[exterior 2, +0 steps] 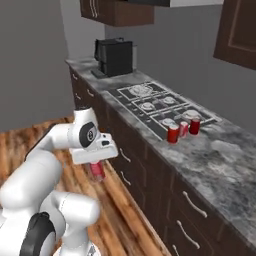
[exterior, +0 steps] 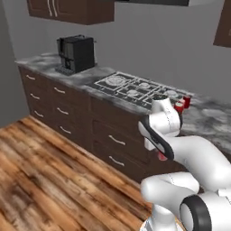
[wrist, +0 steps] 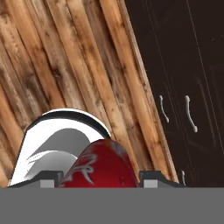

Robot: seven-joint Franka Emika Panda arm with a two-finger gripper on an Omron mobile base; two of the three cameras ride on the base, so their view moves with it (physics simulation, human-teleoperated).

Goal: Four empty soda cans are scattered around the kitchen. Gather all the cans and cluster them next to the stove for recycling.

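Now the pincer [exterior 2: 98, 169] hangs clamped on a red soda can [exterior 2: 97, 170]; lift it above counter height before swinging toward the three cans [exterior 2: 183, 129] beside the stove [exterior 2: 150, 106] (up and ahead).

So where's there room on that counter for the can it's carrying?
Bare marble counter lies to the right of the three soda cans, which crowd the stove at its near right corner. A smaller free patch sits between the stove and the black coffee machine.
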